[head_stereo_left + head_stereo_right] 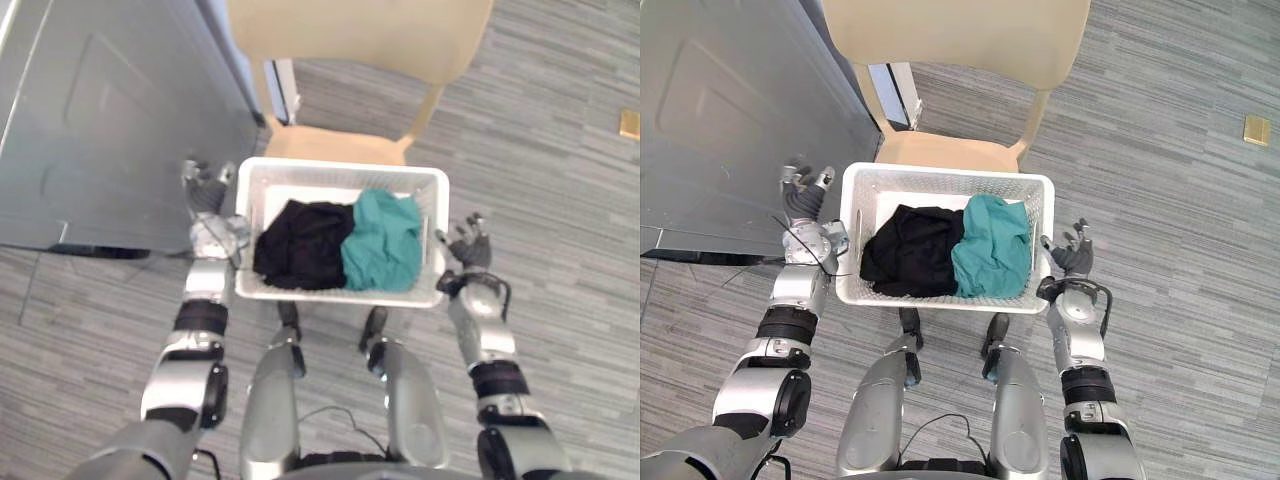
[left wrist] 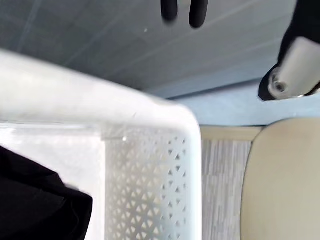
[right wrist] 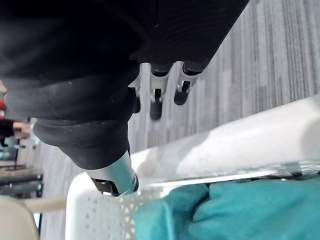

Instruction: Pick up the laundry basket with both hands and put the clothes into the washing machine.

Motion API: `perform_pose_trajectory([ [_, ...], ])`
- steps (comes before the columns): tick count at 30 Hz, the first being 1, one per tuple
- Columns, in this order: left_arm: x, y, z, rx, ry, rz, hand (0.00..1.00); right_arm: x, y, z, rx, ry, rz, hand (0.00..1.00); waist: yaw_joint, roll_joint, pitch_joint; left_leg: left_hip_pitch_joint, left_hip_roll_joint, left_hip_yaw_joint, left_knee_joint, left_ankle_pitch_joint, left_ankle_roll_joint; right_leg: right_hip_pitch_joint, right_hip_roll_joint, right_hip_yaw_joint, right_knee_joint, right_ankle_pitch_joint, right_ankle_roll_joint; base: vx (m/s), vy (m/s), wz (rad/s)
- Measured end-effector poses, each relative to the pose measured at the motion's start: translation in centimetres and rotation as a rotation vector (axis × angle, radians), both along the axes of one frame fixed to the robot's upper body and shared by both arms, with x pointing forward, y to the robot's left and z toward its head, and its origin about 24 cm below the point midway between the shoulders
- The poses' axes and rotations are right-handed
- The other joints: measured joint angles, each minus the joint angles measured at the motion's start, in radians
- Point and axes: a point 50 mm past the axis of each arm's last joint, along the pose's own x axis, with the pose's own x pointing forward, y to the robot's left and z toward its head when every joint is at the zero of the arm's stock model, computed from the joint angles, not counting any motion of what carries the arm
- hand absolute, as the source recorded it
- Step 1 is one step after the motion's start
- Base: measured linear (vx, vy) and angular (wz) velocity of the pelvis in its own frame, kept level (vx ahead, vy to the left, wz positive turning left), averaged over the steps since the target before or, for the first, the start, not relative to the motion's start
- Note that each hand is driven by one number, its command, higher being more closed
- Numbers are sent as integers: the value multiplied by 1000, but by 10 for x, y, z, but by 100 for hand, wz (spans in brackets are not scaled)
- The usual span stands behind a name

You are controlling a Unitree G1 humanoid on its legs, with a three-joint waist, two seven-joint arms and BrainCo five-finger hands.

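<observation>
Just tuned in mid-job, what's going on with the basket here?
A white laundry basket sits on the seat of a beige chair, holding a black garment and a teal garment. The robot's left hand and right hand are close beside the basket's two short sides, with open fingers not curled round the rim. The basket has just been set down. A grey panel stands to the robot's left.

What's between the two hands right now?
The white laundry basket, holding a black garment and a teal garment, lies between the left hand and right hand, in the left eye view.
</observation>
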Motion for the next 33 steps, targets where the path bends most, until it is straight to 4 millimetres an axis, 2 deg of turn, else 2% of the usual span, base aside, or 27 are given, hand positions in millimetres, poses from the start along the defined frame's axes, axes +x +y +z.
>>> perform_pose_trajectory([
  [5, 0, 1, 8, 11, -35, -10, 0, -1, -7, -1, -20, 14, -10, 0, 1, 0, 0, 17, -2, 5, -27, 18, -1, 4, 2, 3, -7, 9, -7, -5, 0, -1],
  [13, -3, -6, 35, 24, -193, -112, 0, -3, -16, 2, -28, -20, -38, 0, -1, 0, 0, 22, -2, 8, -38, 28, -4, 5, 2, 8, -14, 21, -6, -7, 1, -1],
  [16, -9, -10, 42, 15, -254, -138, 0, -11, -18, -2, -18, -20, -53, 0, 0, 1, 0, 25, -1, 9, -38, 28, -4, 11, 1, 6, -19, 22, -6, 12, 6, 0],
  [17, -16, -13, 39, 11, -277, -153, 0, -19, -17, -6, -10, -25, -59, 0, 1, 3, 1, 39, 2, 11, -38, 27, -4, 28, 1, 5, -27, 22, -5, 62, 11, 0],
  [20, -36, -15, 18, -11, -265, -169, 0, -43, -18, -18, -1, -8, -77, 0, 0, 8, 4, 84, 8, 11, -37, 17, -7, 80, 3, 2, -38, 19, -2, 63, 4, -2],
  [22, -57, -10, -13, -31, -190, -180, 0, -64, -28, -34, -26, 53, -106, 0, 0, 13, 5, 130, 11, 15, -8, -16, -8, 137, 9, 5, -41, 5, 4, 31, 30, -6],
  [23, -62, -8, -21, -35, -163, -178, 0, -69, -30, -39, -29, 75, -111, 0, 0, 13, 5, 144, 13, 22, 2, -25, -10, 154, 10, 8, -40, 0, 6, 11, 28, -13],
  [25, -92, 8, -63, -53, -27, -142, 0, -93, -37, -61, -28, 165, -120, 0, -2, 23, -4, 198, 25, 34, 42, -81, -17, 217, 24, 24, -41, -18, 14, 4, 9, -19],
  [26, -100, 11, -73, -66, 8, -134, 0, -100, -40, -67, -31, 196, -120, 0, -2, 30, -11, 203, 29, 32, 55, -93, -18, 230, 26, 24, -42, -23, 16, 9, 8, -10],
  [28, -135, 20, -112, -135, 141, -89, 0, -131, -46, -100, -70, 382, -103, 0, 2, 57, -50, 226, 40, 29, 94, -122, -12, 275, 33, 21, -50, -33, 19, 58, 14, 3],
  [30, -157, 23, -134, -178, 228, -67, 0, -149, -46, -120, -95, 502, -69, 0, 3, 71, -76, 240, 42, 14, 101, -128, -12, 309, 39, 8, -67, -33, 19, 71, -1, 22],
  [31, -175, 22, -156, -218, 318, -58, 0, -167, -44, -140, -111, 631, -34, 0, 4, 79, -103, 248, 34, -16, 80, -117, -17, 339, 37, -21, -81, -34, 20, 27, -16, 46],
  [33, -187, 20, -180, -262, 428, -71, 0, -189, -42, -164, -109, 785, 10, 0, 1, 81, -146, 251, 20, -61, 42, -82, -20, 359, 27, -80, -97, -37, 20, 58, -40, 90],
])
